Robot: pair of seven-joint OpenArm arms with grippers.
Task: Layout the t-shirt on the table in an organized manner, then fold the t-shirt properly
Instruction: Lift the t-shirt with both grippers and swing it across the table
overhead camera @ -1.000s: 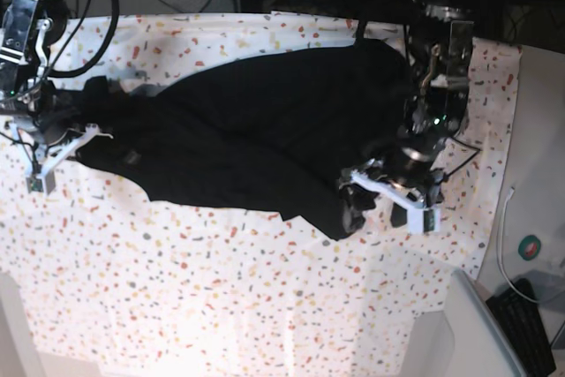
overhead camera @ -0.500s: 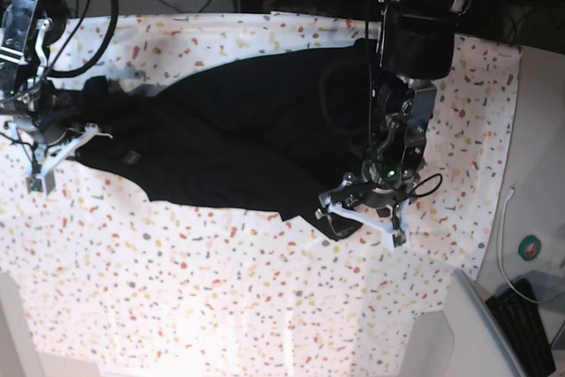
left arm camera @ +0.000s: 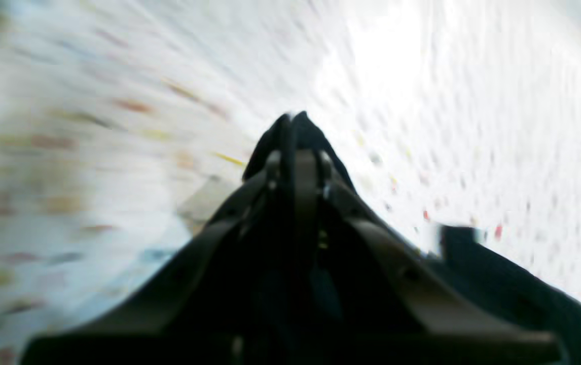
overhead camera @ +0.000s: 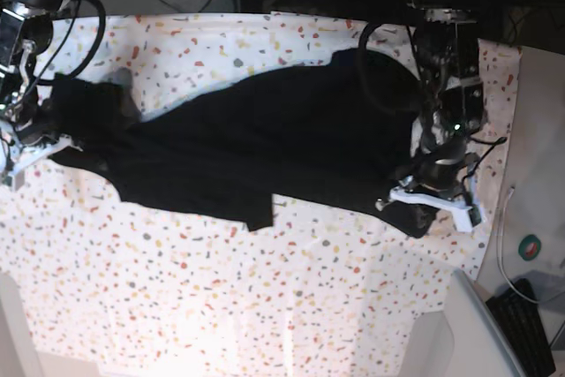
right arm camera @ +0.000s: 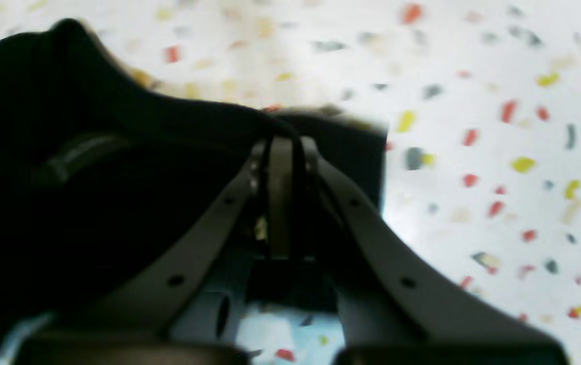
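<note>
The black t-shirt (overhead camera: 265, 143) is lying stretched across the speckled table (overhead camera: 265, 306); the left gripper (overhead camera: 430, 202) and right gripper (overhead camera: 31, 143) are each pinching an opposite edge, jaws clamped on fabric; pulling evenly outward, low, should be flattening wrinkles without tearing free.

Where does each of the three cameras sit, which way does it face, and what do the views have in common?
Base: above, facing down on the table and the spread t-shirt; both arms show, left gripper on the picture's right, right gripper on its left.
Left wrist: on the left arm, looking along the shut left gripper, which pinches black fabric; very blurred.
Right wrist: on the right arm, looking along the shut right gripper holding the t-shirt.
Shared: all three views show the black shirt on the speckled cloth.
</note>
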